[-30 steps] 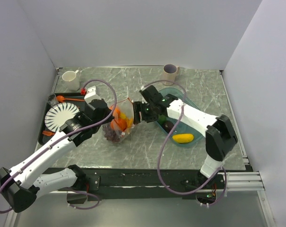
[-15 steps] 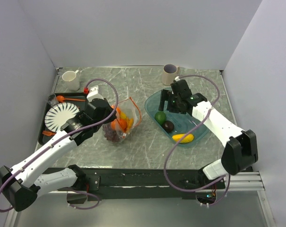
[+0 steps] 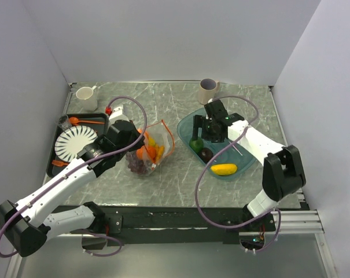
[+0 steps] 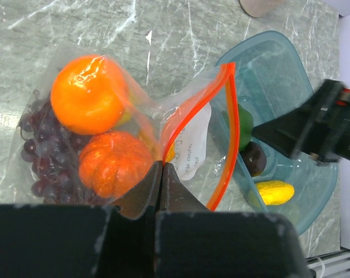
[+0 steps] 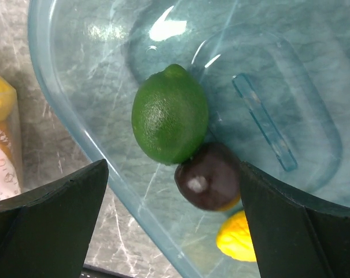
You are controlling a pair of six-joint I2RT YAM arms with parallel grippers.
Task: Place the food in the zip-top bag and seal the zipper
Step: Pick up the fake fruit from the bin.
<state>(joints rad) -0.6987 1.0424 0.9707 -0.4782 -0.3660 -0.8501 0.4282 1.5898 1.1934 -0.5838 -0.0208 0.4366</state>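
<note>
The clear zip-top bag lies mid-table with its mouth held up and open toward the right. My left gripper is shut on the bag's mouth edge beside the orange-red zipper. Inside the bag are an orange, a small orange pumpkin-like fruit and purple grapes. My right gripper hangs open and empty over the teal bowl, above a green fruit and a dark plum. A long yellow corn cob-like item lies beside them.
The teal bowl sits right of the bag. A beige cup stands behind it. At the left, a black tray holds a white plate and an orange spoon. A white mug stands at the back left.
My right gripper left the bag's mouth, swung right to the bowl and opened wide, and now hangs lower over the green fruit and plum. The left gripper kept its hold on the bag.
</note>
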